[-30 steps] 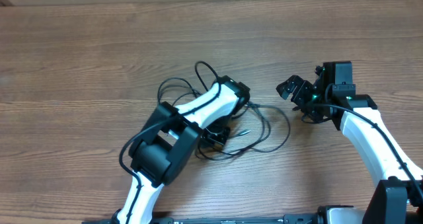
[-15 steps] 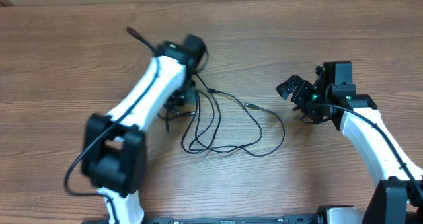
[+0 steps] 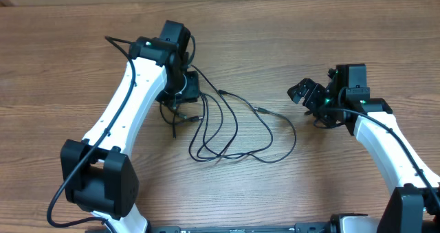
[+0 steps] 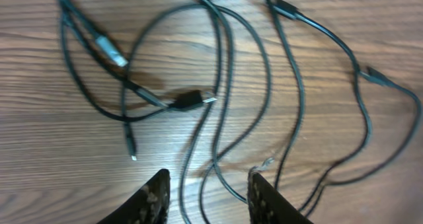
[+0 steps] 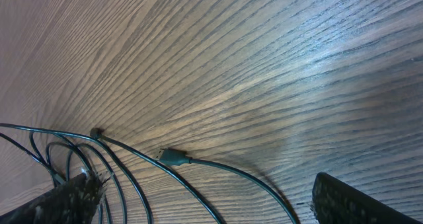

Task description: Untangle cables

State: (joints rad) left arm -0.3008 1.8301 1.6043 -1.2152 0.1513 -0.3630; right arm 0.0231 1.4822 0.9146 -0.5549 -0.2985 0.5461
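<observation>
**Overhead and wrist views.** Thin, flexible black cables [image 3: 234, 126] lie in loose, overlapping loops on the matte, straight-grained brown wooden table [image 3: 330, 27]. They sit between the two arms, nearer the left one. In the left wrist view, a small black plug with a silver tip [image 4: 197, 99] rests against crossing strands. The left gripper [image 4: 206, 197] hangs over the loops, fingers spread and holding nothing. The right gripper [image 3: 307, 92] is likewise spread and empty, near the rightmost loop.

counter [image 3: 309, 40]: mid-brown, fine streaked wood grain | cables [image 4: 192, 100] just ahead of left hand [image 4: 208, 184]: black, plug tips silver | left hand fingers [image 4: 155, 197]: black, pale speckles | right hand [image 3: 306, 94]: black | arms [image 3: 130, 102]: white shells, black joints
</observation>
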